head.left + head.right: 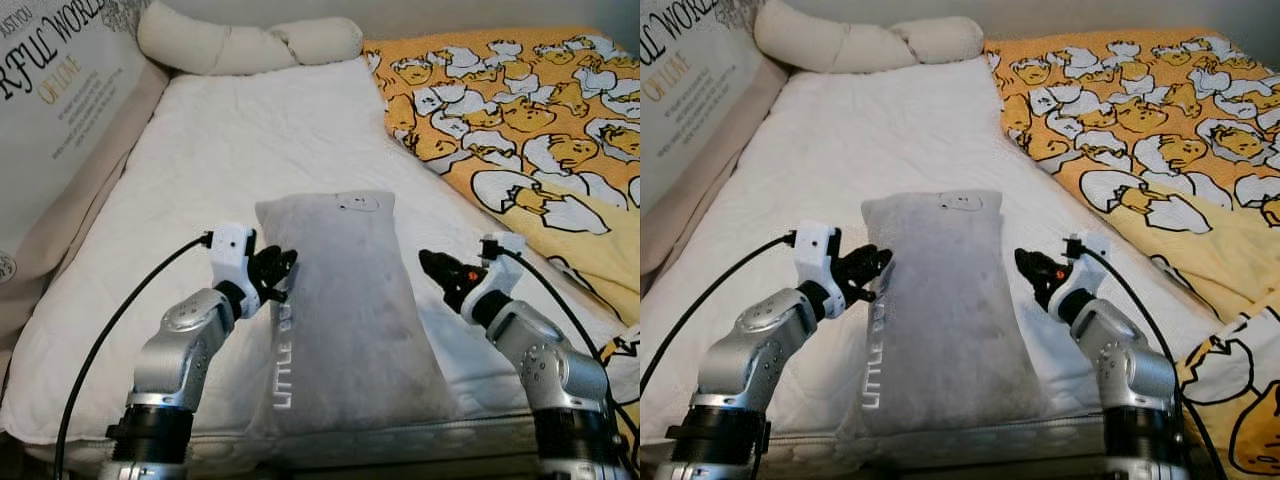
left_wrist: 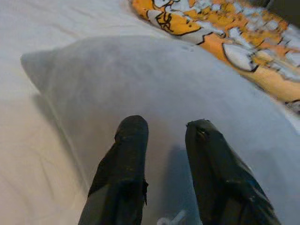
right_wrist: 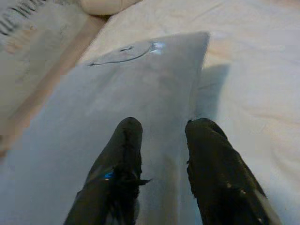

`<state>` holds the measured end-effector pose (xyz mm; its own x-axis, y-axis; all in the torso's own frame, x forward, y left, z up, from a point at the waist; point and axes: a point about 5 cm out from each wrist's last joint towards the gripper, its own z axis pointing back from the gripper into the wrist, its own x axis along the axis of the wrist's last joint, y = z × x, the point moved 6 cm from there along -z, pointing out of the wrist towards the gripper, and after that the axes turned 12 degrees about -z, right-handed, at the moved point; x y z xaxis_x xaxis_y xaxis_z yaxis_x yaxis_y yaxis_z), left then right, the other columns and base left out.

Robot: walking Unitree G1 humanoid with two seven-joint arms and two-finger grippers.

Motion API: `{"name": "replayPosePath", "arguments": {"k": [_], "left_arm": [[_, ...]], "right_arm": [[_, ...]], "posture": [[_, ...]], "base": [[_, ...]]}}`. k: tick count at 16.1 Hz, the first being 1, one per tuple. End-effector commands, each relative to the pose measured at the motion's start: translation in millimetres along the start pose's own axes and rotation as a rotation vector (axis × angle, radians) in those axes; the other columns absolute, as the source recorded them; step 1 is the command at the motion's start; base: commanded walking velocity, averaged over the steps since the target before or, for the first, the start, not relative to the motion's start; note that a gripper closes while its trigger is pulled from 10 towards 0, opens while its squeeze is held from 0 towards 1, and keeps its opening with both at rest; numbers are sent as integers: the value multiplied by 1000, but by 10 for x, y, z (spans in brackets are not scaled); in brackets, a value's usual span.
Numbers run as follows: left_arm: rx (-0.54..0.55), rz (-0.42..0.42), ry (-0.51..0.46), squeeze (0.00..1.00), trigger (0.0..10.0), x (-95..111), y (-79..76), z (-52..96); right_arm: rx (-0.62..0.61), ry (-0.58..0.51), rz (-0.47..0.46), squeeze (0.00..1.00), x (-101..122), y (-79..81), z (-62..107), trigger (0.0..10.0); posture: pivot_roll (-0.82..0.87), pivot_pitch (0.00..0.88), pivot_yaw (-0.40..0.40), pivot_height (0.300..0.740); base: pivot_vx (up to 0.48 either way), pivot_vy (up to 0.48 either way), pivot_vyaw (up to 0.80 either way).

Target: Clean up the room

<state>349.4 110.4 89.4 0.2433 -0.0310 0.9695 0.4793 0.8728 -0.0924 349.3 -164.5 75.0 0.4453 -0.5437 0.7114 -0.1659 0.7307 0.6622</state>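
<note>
Two grippers flank grey pillow lying on white mattress | left wrist: left gripper parted slightly, nothing held, tips at pillow edge | right wrist: right gripper likewise parted, empty

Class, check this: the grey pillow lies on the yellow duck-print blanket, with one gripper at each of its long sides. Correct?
Not quite. The grey pillow lies on the white mattress cover, as the left eye view shows; the yellow duck-print blanket is beside it. The left gripper and right gripper do flank it.
</note>
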Motion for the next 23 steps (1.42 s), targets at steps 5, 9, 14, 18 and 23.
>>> {"name": "replayPosePath", "arguments": {"k": [5,9,14,18,23], "left_arm": [[-176,391,-79,1000,10000,-57,2,47],[-147,322,88,1000,10000,-573,131,23],[-262,441,74,1000,10000,-672,-122,-10],[-294,373,158,1000,10000,-885,-358,-77],[-304,328,156,0,3608,-821,-431,-184]], "right_arm": [[167,81,-219,1000,-76,-46,-12,10000],[142,157,-253,1000,-168,-289,41,10000],[189,221,-350,1000,-354,-262,52,10000],[184,303,-386,1000,-657,-211,16,10000],[223,376,-368,0,-926,-29,-60,0]], "posture": [[-20,0,89,740],[-25,0,83,740],[-29,0,82,740],[-35,0,82,740],[-29,0,81,740]], "base": [[0,0,0],[0,0,0],[0,0,0],[0,0,0],[0,0,0]]}}
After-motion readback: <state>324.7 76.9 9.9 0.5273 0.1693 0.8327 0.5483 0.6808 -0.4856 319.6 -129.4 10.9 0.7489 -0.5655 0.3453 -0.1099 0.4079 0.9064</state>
